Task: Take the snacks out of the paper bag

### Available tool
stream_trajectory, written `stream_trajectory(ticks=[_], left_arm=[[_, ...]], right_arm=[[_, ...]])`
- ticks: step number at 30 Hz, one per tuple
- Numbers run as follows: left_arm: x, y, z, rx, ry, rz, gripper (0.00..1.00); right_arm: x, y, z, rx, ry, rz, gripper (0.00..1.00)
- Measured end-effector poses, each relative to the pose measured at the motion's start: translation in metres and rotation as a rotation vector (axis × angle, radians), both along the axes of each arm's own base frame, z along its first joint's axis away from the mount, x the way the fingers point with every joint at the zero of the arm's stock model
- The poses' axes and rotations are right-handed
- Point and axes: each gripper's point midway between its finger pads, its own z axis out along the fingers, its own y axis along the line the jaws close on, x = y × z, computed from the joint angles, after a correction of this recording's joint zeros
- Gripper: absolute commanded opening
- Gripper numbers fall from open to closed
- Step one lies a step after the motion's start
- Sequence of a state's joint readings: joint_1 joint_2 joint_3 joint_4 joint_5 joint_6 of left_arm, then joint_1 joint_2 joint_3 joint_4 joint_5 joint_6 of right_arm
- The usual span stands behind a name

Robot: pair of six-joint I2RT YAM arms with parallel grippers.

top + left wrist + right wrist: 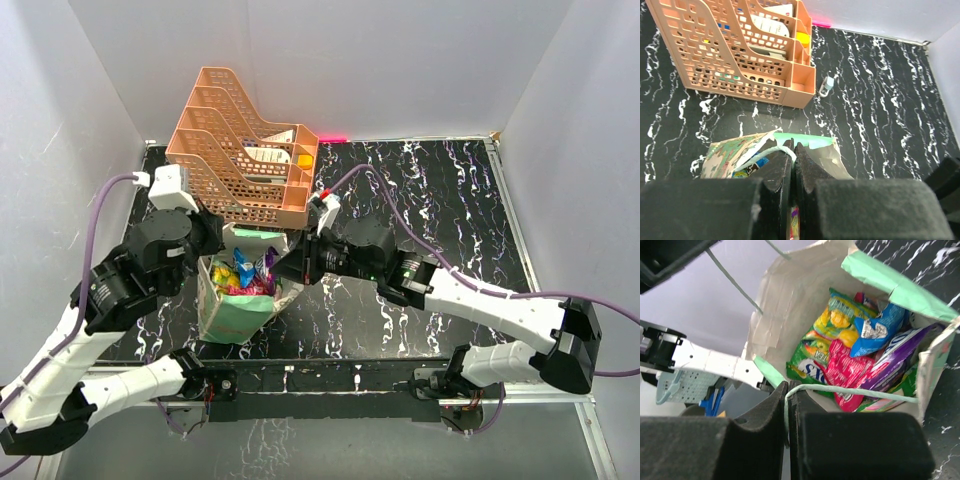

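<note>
The mint-green paper bag [232,312] stands open on the black marbled table, between my two grippers. Several snacks [245,274] lie inside it. The right wrist view shows a yellow-green packet [827,342], a pink one [850,371], a blue one [879,326] and a purple one [897,360] against the bag's cream inside [790,295]. My left gripper [792,146] is shut on a string handle [757,159] at the bag's left rim [805,138]. My right gripper [788,386] is shut on the other string handle [850,391] at the right rim. In the top view the left gripper [207,238] and the right gripper [288,266] flank the bag's mouth.
An orange lattice tray rack [245,150] stands just behind the bag, also in the left wrist view [735,55]. A small pale blue-white object [826,86] lies beside the rack's right corner. A pink strip [332,137] sits at the back wall. White walls enclose the table.
</note>
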State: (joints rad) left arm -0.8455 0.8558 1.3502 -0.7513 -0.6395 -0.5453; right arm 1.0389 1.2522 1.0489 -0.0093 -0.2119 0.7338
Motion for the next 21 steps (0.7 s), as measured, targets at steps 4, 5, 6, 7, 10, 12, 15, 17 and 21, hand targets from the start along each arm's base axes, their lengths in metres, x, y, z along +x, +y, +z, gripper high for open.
stream_trajectory(ticks=[4, 5, 6, 7, 10, 12, 15, 17, 21], left_arm=[[0.01, 0.001, 0.003, 0.059, -0.008, 0.033, 0.0], [0.012, 0.002, 0.003, 0.076, -0.01, 0.041, 0.0], [0.014, 0.003, 0.003, 0.093, -0.011, 0.047, 0.0], [0.015, 0.004, 0.002, 0.11, -0.013, 0.052, 0.0], [0.018, 0.006, 0.002, 0.144, -0.016, 0.061, 0.0], [0.019, 0.007, 0.003, 0.152, -0.024, 0.064, 0.0], [0.019, 0.006, 0.004, 0.154, -0.029, 0.06, 0.0], [0.019, 0.004, 0.005, 0.147, -0.029, 0.047, 0.0], [0.018, -0.009, 0.006, 0.118, -0.043, -0.016, 0.0]], right_arm=[[0.008, -0.003, 0.013, 0.016, -0.045, -0.032, 0.08], [0.009, -0.002, 0.017, 0.02, -0.054, -0.034, 0.08], [0.01, -0.002, 0.022, 0.024, -0.064, -0.035, 0.08], [0.011, -0.001, 0.026, 0.026, -0.075, -0.037, 0.08], [0.014, -0.001, 0.04, 0.035, -0.107, -0.042, 0.08], [0.015, -0.001, 0.049, 0.04, -0.13, -0.047, 0.08], [0.019, -0.002, 0.054, 0.042, -0.15, -0.07, 0.08], [0.022, -0.004, 0.048, 0.031, -0.143, -0.09, 0.08], [0.017, -0.019, 0.014, -0.01, -0.08, -0.117, 0.09]])
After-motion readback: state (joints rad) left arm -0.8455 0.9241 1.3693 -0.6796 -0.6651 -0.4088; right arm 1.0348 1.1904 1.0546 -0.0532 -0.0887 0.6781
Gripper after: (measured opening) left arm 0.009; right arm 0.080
